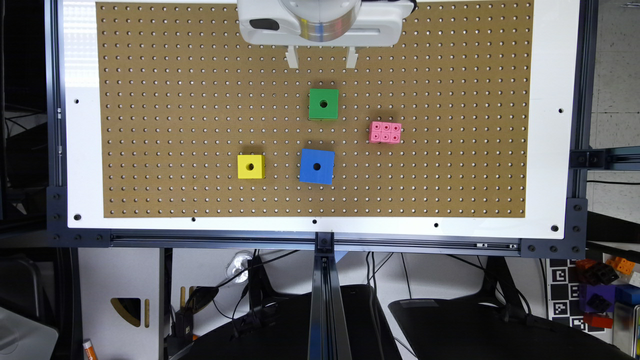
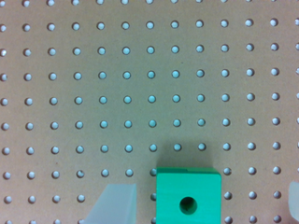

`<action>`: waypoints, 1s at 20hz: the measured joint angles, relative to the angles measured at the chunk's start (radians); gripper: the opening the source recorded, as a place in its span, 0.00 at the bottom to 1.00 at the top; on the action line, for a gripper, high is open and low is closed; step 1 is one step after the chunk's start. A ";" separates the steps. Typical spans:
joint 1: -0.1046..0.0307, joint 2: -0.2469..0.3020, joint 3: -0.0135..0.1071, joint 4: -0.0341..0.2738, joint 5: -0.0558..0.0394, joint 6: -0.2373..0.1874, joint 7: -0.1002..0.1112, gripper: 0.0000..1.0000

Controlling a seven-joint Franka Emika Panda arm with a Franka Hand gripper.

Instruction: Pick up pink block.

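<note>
End effector [image 1: 322, 57] wide open, empty-handed.

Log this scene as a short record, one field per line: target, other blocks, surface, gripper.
target: pink block, studded brick lying free on the board, at the exterior view's right of the cubes
other blocks: green cube, blue cube, yellow cube, each with one centre hole
surface: brown pegboard
gripper: gripper open, holding nothing, near the board's far edge by the green cube, apart from the pink block
</note>
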 joint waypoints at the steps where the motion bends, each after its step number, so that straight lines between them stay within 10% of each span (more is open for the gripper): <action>1: 0.000 0.000 0.000 -0.002 0.0000 0.000 0.000 1.00; 10: 0.000 0.000 0.000 -0.002 0.0000 0.000 0.000 1.00; 11: 0.026 0.017 0.088 0.039 0.0109 0.000 0.100 1.00; 13: 0.026 0.051 0.124 0.079 0.0109 0.000 0.137 1.00; 20: 0.026 0.215 0.158 0.246 0.0108 0.000 0.166 1.00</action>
